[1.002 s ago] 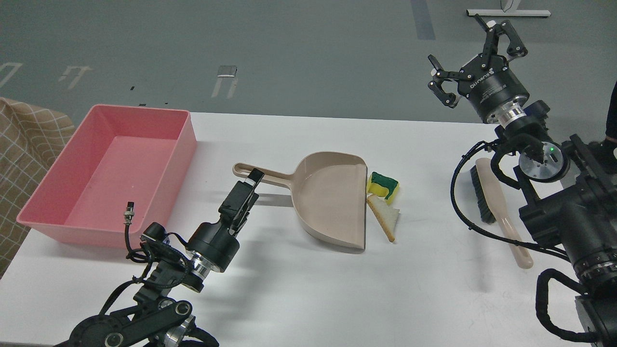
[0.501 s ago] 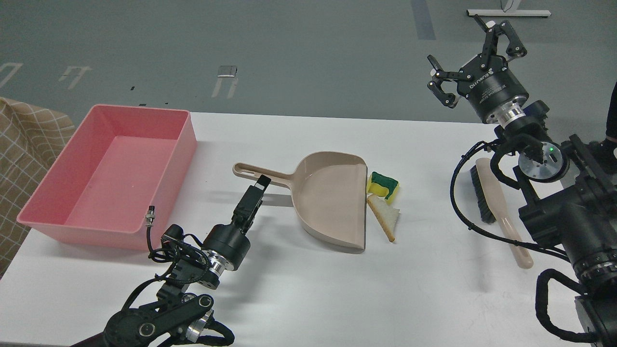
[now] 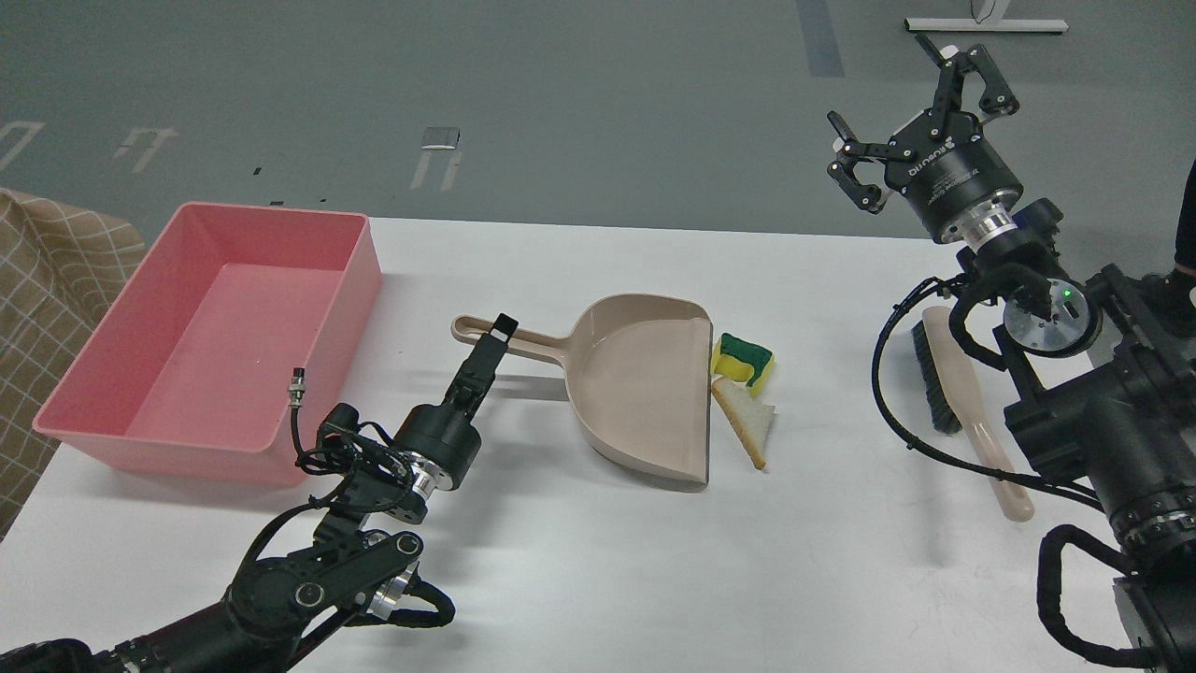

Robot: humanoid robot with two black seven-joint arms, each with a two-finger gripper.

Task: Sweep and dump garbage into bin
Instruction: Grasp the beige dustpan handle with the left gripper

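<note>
The pink bin (image 3: 366,280) stands at the table's left, with nothing inside. The beige dustpan (image 3: 635,383) lies mid-table, handle pointing left toward the bin. The garbage lies just right of the pan's mouth: a yellow sponge with a green top (image 3: 743,358) and a white bread slice with a tan crust (image 3: 750,422). My left gripper (image 3: 500,334) is at the dustpan handle, its tip overlapping it; it is seen edge-on, so its fingers cannot be told apart. My right gripper (image 3: 880,82) is open and empty, raised above the table's far right edge.
A beige brush with black bristles (image 3: 962,402) lies on the table at the right, partly behind my right arm and its cables. A checkered cloth (image 3: 47,280) is off the table's left edge. The white table (image 3: 579,561) ends just past the bin.
My left arm has moved right and forward, lowering its gripper tip over the dustpan handle. The right gripper has hardly moved. The garbage and dustpan are unmoved.
</note>
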